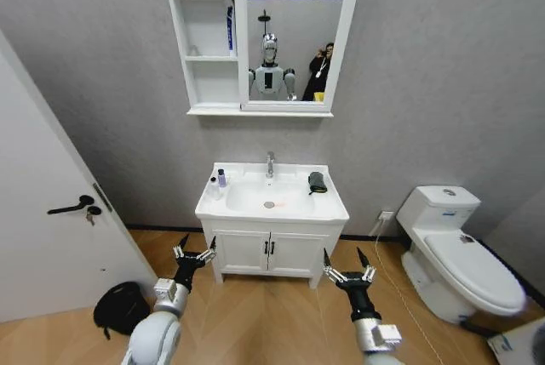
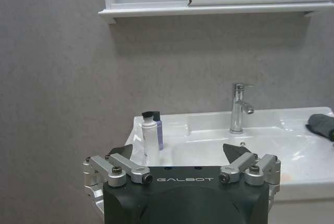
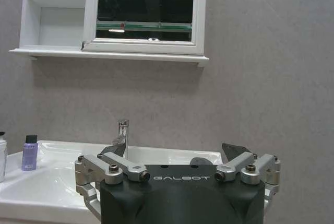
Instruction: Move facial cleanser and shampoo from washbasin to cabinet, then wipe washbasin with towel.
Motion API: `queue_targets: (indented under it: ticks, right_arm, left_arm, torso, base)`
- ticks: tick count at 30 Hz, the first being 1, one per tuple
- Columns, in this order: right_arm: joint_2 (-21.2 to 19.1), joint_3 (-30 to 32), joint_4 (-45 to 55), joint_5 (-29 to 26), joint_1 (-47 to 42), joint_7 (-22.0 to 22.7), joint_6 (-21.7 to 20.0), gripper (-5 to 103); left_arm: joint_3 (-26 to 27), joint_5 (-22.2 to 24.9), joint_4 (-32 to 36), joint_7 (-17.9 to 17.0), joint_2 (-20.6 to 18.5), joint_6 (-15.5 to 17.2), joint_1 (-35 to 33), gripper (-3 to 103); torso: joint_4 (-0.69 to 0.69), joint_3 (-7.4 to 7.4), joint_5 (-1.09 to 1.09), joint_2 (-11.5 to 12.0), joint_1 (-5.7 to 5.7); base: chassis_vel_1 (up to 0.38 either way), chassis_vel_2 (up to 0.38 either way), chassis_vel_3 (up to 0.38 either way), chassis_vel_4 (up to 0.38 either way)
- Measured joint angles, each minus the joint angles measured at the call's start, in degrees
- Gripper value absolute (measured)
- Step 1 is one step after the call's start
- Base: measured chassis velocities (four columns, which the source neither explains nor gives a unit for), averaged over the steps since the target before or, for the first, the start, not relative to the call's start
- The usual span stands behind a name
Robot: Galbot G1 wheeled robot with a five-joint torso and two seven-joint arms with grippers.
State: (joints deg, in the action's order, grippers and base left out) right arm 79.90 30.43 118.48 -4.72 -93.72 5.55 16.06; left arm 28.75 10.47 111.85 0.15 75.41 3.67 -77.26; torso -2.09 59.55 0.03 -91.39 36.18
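The white washbasin (image 1: 294, 212) stands ahead in the head view, chrome tap (image 1: 270, 164) at its back. On its left rear corner stand a white tube with a black cap, the facial cleanser (image 1: 213, 185) (image 2: 150, 141), and a small purple bottle, the shampoo (image 1: 221, 178) (image 2: 158, 129) (image 3: 30, 153). The dark towel (image 1: 317, 182) (image 2: 321, 126) lies bunched on the right rim. The white cabinet (image 1: 204, 42) (image 3: 57, 23) hangs above. My left gripper (image 1: 195, 252) (image 2: 178, 152) and right gripper (image 1: 348, 265) (image 3: 175, 151) are open, held above basin height in front of the vanity, short of the basin.
A white toilet (image 1: 460, 250) stands to the right. To the left are a white door (image 1: 43, 246) with a black handle and a round black bin (image 1: 122, 305) on the wooden floor. The vanity doors (image 1: 268, 253) are closed. A blue item (image 1: 230, 29) sits on a cabinet shelf.
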Motion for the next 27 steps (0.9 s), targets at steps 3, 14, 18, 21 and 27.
queue_targets:
  ticks: [3, 14, 18, 21, 27]
  right_arm:
    - [-0.1, -0.4, 0.0, 0.0, 0.1, 0.2, 0.0, 100]
    - [0.1, -0.9, -1.5, 2.0, 1.3, 3.3, 2.0, 100]
    - [0.3, -1.1, -1.8, 2.4, 1.6, 3.2, 3.3, 100]
    - [0.2, -1.2, -1.9, 2.4, 1.9, 2.2, 4.4, 100]
    - [-0.4, -1.1, -2.3, 2.1, 2.4, 1.9, 4.9, 100]
  left_arm:
    - [0.2, -0.3, -1.2, -0.3, 0.0, -0.4, 0.6, 98]
    - [0.5, -0.9, -3.8, -0.4, 0.9, -1.4, 1.3, 98]
    - [0.5, -0.7, -5.3, -0.6, 0.7, -1.5, 2.6, 98]
    - [-0.1, 0.0, -11.2, -0.8, 0.7, -1.6, 7.2, 98]
    - [-0.2, 0.7, -16.9, -0.8, 0.4, -1.9, 11.5, 98]
  torso:
    - [-0.01, 0.0, -0.05, 0.0, 0.03]
    - [0.0, 0.01, -0.05, 0.0, 0.03]
    - [-0.04, 0.01, 0.0, 0.0, 0.01]
    - [0.0, -0.01, -0.02, 0.0, -0.04]
    - [-0.01, -0.01, -0.02, 0.0, -0.06]
  base:
    - [-0.336, 0.344, 0.365, -0.372]
    - [-0.255, 0.26, 0.249, -0.241]
    - [-0.046, 0.118, 0.084, -0.071]
    - [-0.005, 0.018, -0.007, -0.002]
    - [0.0, 0.0, 0.0, 0.0]
